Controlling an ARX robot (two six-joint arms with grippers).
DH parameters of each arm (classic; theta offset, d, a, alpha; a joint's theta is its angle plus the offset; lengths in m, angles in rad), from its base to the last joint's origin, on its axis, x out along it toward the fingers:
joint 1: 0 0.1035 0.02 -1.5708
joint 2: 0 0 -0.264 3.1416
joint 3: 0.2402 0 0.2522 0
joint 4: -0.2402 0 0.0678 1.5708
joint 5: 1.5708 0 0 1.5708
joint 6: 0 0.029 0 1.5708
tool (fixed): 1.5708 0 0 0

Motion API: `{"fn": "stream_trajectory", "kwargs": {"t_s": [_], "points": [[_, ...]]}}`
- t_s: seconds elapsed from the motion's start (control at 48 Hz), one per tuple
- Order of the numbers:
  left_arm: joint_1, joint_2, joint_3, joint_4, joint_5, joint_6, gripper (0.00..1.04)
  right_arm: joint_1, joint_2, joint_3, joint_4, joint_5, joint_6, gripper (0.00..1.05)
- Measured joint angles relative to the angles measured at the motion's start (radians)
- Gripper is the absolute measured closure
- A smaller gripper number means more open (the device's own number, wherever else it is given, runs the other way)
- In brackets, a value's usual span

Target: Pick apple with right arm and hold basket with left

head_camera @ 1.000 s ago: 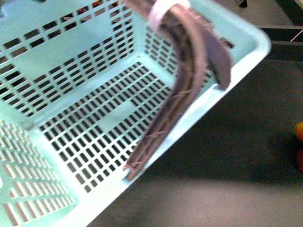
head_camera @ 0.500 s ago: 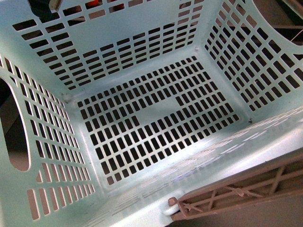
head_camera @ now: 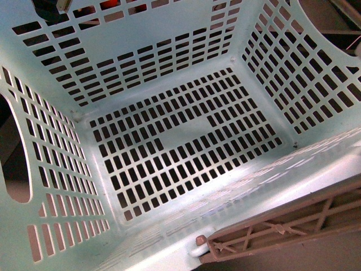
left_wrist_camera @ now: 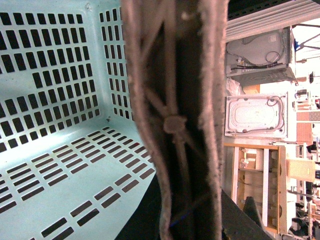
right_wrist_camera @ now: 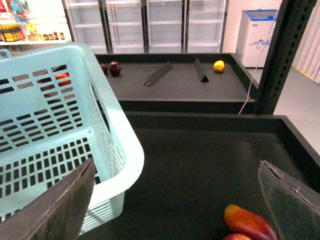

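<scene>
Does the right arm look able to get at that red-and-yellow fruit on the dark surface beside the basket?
Probably yes. The right gripper is open, and the red-and-yellow fruit lies close by on the bare dark surface. The basket stands off to one side, out of the way.

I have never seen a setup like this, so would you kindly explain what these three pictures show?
It is a two-armed robot with three cameras. The front camera on its body looks down into a large pale mint-green slotted plastic basket, which is empty. The left wrist camera sees the basket's brownish ribbed handle very close; whether it is gripped cannot be told. The right wrist camera shows the open right hand, holding nothing, facing a dark surface with a red-and-yellow fruit.
</scene>
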Motion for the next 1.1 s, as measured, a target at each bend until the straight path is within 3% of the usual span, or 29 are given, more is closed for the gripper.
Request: {"fn": "stream_trajectory", "kwargs": {"t_s": [0.083,0.229,0.375,0.562,0.625,0.771,1.104], "points": [[0.000,0.000,0.000,0.000,-0.001,0.001,0.98,-0.006,0.241,0.129,-0.302,0.157,0.198,0.09],[0.000,0.001,0.000,-0.002,-0.001,0.002,0.98,-0.151,0.384,0.136,-0.287,0.108,0.285,0.09],[0.000,0.001,0.000,-0.002,-0.003,0.007,0.98,-0.321,0.570,0.134,-0.102,0.022,0.219,0.09],[0.000,0.001,0.000,-0.002,-0.001,0.007,0.98,-0.447,1.188,0.167,0.394,-0.030,0.048,0.09],[0.000,0.001,0.000,-0.002,0.000,0.007,0.98,-0.462,1.420,0.223,0.527,-0.058,0.033,0.09],[0.000,0.001,0.000,-0.002,-0.001,0.007,0.98,-0.433,1.838,0.325,0.651,-0.037,0.038,0.09],[0.000,0.001,0.000,-0.002,-0.001,0.007,0.98,-0.372,2.136,0.498,0.644,0.006,0.071,0.09]]}}
